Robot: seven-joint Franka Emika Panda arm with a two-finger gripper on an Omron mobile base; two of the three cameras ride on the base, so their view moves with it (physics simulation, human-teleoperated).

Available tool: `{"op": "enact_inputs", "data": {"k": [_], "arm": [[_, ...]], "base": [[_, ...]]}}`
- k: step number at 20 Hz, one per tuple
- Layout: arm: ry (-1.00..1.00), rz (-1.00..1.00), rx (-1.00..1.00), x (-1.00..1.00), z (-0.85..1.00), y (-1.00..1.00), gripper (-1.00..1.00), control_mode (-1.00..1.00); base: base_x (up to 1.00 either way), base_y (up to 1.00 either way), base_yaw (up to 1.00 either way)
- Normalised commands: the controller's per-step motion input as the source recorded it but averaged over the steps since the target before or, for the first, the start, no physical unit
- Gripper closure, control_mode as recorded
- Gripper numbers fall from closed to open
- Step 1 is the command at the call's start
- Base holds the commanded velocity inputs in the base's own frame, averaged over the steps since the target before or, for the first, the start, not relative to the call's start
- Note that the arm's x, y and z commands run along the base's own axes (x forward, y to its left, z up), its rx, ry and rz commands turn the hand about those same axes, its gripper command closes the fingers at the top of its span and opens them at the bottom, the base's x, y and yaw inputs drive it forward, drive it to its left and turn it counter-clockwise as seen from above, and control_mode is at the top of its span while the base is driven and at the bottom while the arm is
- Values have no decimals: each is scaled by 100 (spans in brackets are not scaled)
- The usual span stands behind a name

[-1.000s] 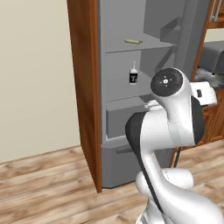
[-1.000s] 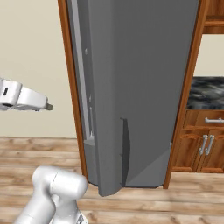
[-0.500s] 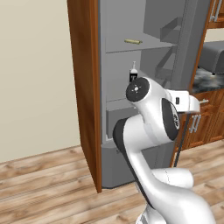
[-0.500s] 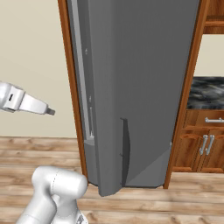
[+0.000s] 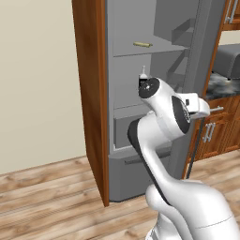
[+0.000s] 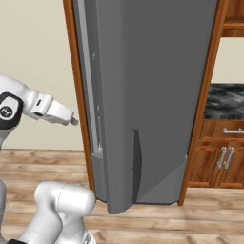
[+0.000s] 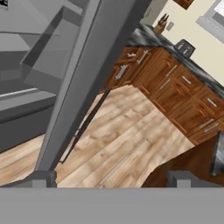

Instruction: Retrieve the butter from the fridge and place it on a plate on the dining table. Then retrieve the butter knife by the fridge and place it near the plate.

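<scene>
Our jaws stand spread wide with nothing between them. In the hand view the two grey fingertips (image 7: pixel 41 179) rise far apart at the bottom, and the gap shows only wood floor (image 7: pixel 131 144) and the edge of the open fridge door (image 7: pixel 83 87). That makes sense for this stage: we have nothing to carry yet, so we keep the gripper (image 6: pixel 71 120) ready to close on something slim.

From the right base view the gripper points at the opening-side edge of the fridge (image 6: pixel 143 71), close to the wood side panel (image 6: pixel 81 119) but apart from it. The hand is turned sideways, so its camera looks past the door toward the lower cabinets (image 7: pixel 175 87) rather than into the shelves — we judge it must swing round before any reach.

The butter (image 5: pixel 142 44) lies flat on the upper shelf (image 5: pixel 154 49) inside the open fridge, a small pale stick near the shelf's front edge, well above our hand. One shelf lower stands a small white bottle (image 5: pixel 143 75) with a dark label, partly hidden behind our arm's wrist joint — not our target.

The door is swung open, leaving the shelves reachable from the left. The task looks barely begun: butter still shelved, plate and knife yet to be dealt with. The next move calls for raising and turning the hand toward that top shelf.
</scene>
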Motion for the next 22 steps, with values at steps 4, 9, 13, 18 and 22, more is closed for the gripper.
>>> {"op": "enact_inputs", "data": {"k": [4,9,13,18,22], "arm": [[0,0,0,60,-39,-47,-100,-100],[0,-4,0,53,-33,-29,-100,-100],[0,-15,-2,69,-23,0,-100,-100],[1,-21,-6,76,-15,4,-100,-100],[12,-11,-2,62,0,0,-100,-100]], "base": [[0,0,0],[0,0,0],[0,0,0],[0,0,0],[0,0,0]]}}
